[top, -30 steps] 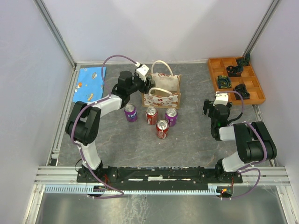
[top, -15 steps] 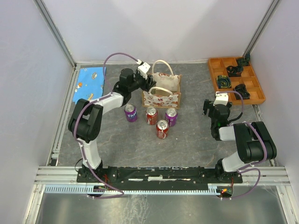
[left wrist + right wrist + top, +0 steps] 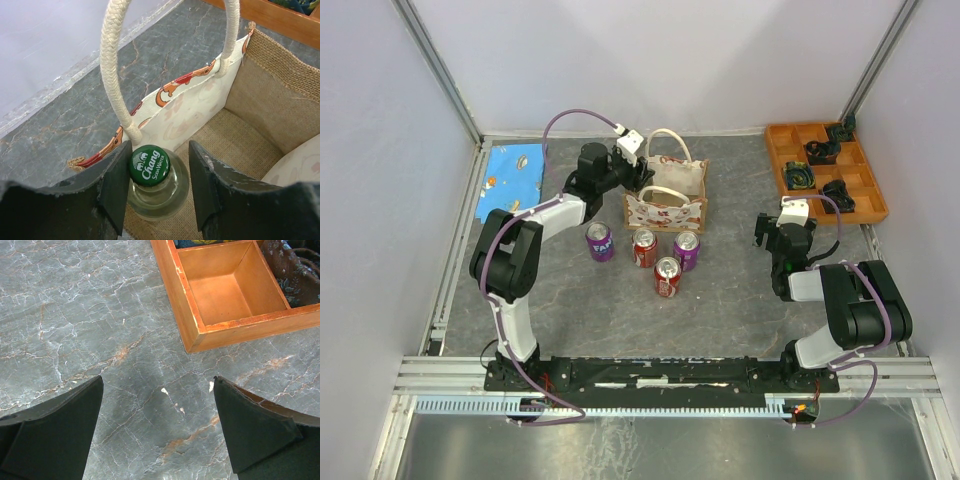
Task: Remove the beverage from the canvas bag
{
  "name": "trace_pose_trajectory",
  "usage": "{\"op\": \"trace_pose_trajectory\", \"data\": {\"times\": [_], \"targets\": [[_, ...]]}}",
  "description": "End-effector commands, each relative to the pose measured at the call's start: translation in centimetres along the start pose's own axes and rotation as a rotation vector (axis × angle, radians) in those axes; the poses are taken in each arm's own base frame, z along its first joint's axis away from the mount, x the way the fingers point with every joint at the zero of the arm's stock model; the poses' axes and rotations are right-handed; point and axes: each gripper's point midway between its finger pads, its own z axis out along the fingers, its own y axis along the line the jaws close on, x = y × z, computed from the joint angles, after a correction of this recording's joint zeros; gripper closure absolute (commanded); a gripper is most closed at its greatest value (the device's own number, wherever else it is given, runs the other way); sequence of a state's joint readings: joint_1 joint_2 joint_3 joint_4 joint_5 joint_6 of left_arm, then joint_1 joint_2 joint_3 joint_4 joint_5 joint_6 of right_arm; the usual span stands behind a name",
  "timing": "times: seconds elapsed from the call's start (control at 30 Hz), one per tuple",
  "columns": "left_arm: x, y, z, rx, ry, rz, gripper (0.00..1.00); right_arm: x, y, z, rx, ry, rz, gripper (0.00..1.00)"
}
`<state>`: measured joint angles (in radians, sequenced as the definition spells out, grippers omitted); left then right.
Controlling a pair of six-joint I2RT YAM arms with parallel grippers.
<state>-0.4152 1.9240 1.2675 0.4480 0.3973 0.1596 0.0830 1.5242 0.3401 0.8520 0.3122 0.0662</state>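
Finds the canvas bag (image 3: pixel 666 195) standing upright toward the far edge of the table (image 3: pixel 740 300), roughly midway along it, mouth open and cream handles (image 3: pixel 112 65) arched above it.

Locates the beverage (image 3: pixel 150 165) inside the bag, at the end nearer the left edge. Identifies it as a clear glass bottle with a green cap (lettering legible as "Chang Soda Water"), upright and close against the patterned side wall. Sees it wholly within the bag, base hidden below the fingers.

Places the left gripper (image 3: pixel 159 172) down in the bag's mouth, jaws apart and straddling the bottle's neck. Notes one finger (image 3: pixel 112 190) at or against the cap and a narrow gap on the other side, so not clamped on it.

Records the right gripper (image 3: pixel 157 385) well apart from the bag, near the right edge, jaws spread wide over bare table, holding nothing, just short of a corner of the orange tray (image 3: pixel 180 295). Notes the tray in the far right corner, dark items in several compartments.

Counts four upright cans on the near side of the bag, none touching it: a purple can (image 3: pixel 600 242), a red can (image 3: pixel 644 247), a second purple can (image 3: pixel 686 250) and a second red can (image 3: pixel 667 277).

Logs a blue patterned cloth (image 3: pixel 512 180) lying flat in the far left corner.
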Motion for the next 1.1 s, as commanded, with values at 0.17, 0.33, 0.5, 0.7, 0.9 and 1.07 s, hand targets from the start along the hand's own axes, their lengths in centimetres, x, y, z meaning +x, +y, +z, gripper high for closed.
{"op": "trace_pose_trajectory", "data": {"times": [0.17, 0.33, 0.5, 0.7, 0.9, 1.07], "targets": [[1.6, 0.2, 0.1, -0.002, 0.048, 0.034, 0.46, -2.0, -0.1, 0.3, 0.009, -0.058, 0.026, 0.01], [1.9, 0.5, 0.6, -0.009, 0.061, 0.028, 0.56, -2.0, -0.1, 0.3, 0.009, -0.058, 0.027, 0.01], [2.0, 0.7, 0.9, -0.011, 0.070, 0.025, 0.67, -1.9, -0.1, 0.3, 0.009, -0.057, 0.026, 0.01], [1.1, 1.0, 0.9, -0.025, 0.058, 0.016, 0.97, -1.9, -0.1, 0.3, 0.009, -0.057, 0.027, 0.01], [-3.5, 0.8, 0.4, -0.010, -0.038, 0.033, 0.97, -1.9, -0.1, 0.3, 0.009, -0.057, 0.027, 0.01], [-9.4, 1.1, -1.0, -0.028, -0.150, 0.077, 0.97, -2.0, -0.1, 0.3, 0.010, -0.058, 0.027, 0.01]]}}
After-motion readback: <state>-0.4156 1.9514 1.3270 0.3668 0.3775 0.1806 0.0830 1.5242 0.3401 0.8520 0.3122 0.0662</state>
